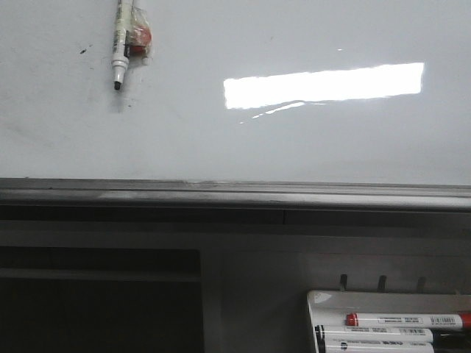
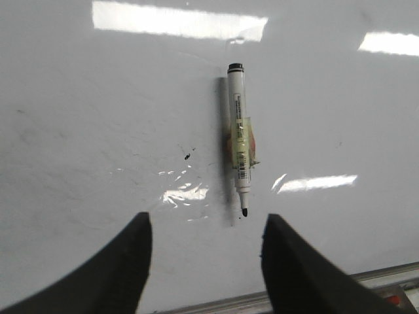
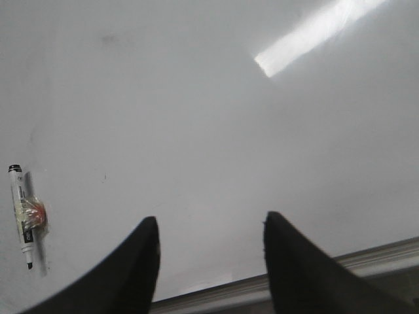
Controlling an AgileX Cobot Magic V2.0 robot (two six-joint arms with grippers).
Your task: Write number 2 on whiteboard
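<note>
Front view shows the whiteboard (image 1: 309,140), glossy and white, with a bright glare bar (image 1: 324,84) and a grey edge strip (image 1: 235,195) along its near side. A marker (image 1: 121,40) lies on the board at the far left, uncapped, tip toward the strip. No drawn 2 is visible. Below the strip, a tray (image 1: 390,298) holds more markers.

Left wrist view: the left gripper (image 2: 206,261) is wide open and holds nothing; the marker lies near its fingers, beside small dark specks (image 2: 188,156).

Right wrist view: the right gripper (image 3: 209,261) is also open and empty over bare board, with the marker well apart.
</note>
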